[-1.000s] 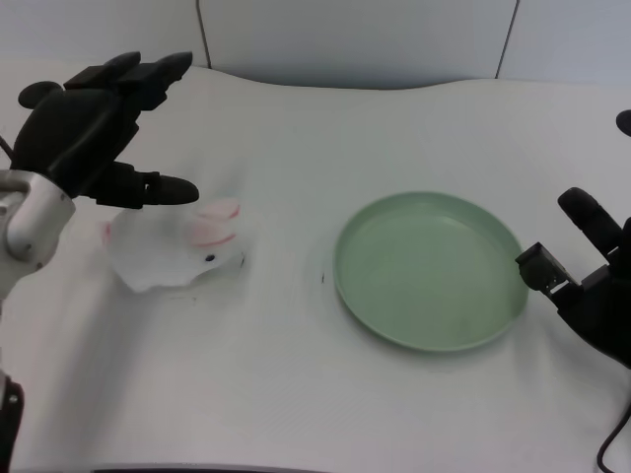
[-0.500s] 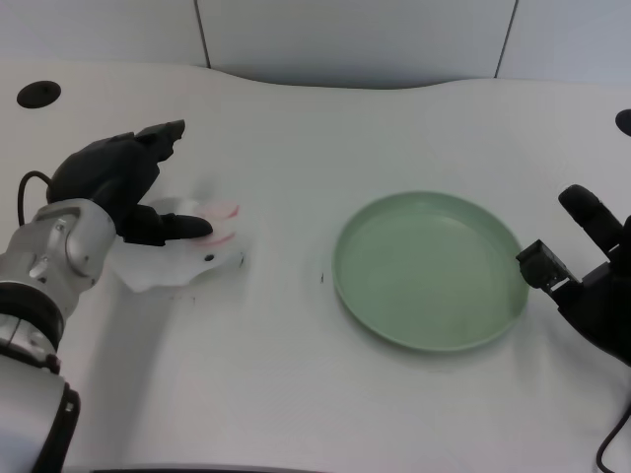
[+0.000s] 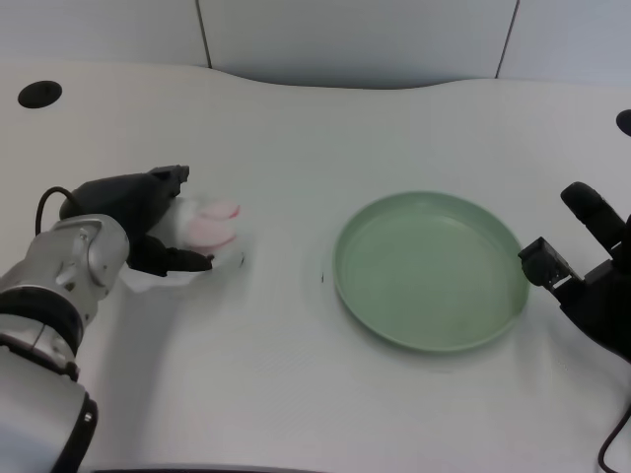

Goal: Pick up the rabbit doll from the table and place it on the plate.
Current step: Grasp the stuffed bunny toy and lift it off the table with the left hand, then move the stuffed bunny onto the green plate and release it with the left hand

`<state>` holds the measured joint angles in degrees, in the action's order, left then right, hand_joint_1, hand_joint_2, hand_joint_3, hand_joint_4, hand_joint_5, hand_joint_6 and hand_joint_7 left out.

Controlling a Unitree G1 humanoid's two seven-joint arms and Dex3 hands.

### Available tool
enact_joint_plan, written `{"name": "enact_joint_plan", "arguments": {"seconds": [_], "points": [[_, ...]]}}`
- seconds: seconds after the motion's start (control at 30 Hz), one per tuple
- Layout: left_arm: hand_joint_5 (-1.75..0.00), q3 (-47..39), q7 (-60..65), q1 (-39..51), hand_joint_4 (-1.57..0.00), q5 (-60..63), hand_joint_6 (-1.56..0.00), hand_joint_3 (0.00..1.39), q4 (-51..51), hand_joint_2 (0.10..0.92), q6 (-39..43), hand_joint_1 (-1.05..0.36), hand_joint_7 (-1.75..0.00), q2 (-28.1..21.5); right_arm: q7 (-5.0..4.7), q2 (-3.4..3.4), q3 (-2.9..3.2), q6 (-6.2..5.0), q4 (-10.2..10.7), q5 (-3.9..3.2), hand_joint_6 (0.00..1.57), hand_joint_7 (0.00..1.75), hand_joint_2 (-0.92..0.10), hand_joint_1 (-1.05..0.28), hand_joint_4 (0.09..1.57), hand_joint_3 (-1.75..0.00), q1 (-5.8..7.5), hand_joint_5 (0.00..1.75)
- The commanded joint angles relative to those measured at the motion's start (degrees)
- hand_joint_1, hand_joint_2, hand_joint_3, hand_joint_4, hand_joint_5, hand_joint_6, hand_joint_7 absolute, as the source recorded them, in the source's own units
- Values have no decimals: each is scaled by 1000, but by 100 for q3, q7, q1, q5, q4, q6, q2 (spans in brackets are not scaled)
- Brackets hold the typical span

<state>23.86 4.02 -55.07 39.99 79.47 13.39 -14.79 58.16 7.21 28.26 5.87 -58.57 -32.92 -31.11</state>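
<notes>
A white rabbit doll (image 3: 205, 223) with pink ears lies on the table at the left. My left hand (image 3: 146, 222) has come down over it, fingers above its back and thumb below its front, so most of its body is hidden and only the ears and a strip of white show. The doll still rests on the table. A round green plate (image 3: 430, 269) stands apart to the right, with nothing in it.
My right hand (image 3: 596, 286) waits at the right edge, just beside the plate's rim. A dark round hole (image 3: 39, 95) sits in the table at the far left. A small dark speck (image 3: 321, 277) lies left of the plate.
My left hand dropped from above the table onto the rabbit doll and stayed open. The doll now shows less. The plate and right hand stayed put.
</notes>
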Motion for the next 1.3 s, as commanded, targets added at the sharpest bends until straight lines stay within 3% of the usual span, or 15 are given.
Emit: {"name": "enact_joint_plan", "arguments": {"seconds": [0.03,0.23,1.3], "points": [[-82,-27,-102,23,-309,-48,-181,168,51,921,-62,-1043,-37,46,-30,39,33,21,49,-67,681,1456,-921,-690,604,-320,71,1746],[-75,-35,-114,25,-370,-73,-214,124,49,921,-75,-1041,-33,81,-22,34,34,17,49,-65,683,1439,-921,-691,602,-327,70,1746],[-29,-35,-116,25,-396,-73,-226,121,48,921,-75,-1041,-10,81,-23,34,34,18,50,-65,692,1424,-921,-691,602,-329,70,1746]]}}
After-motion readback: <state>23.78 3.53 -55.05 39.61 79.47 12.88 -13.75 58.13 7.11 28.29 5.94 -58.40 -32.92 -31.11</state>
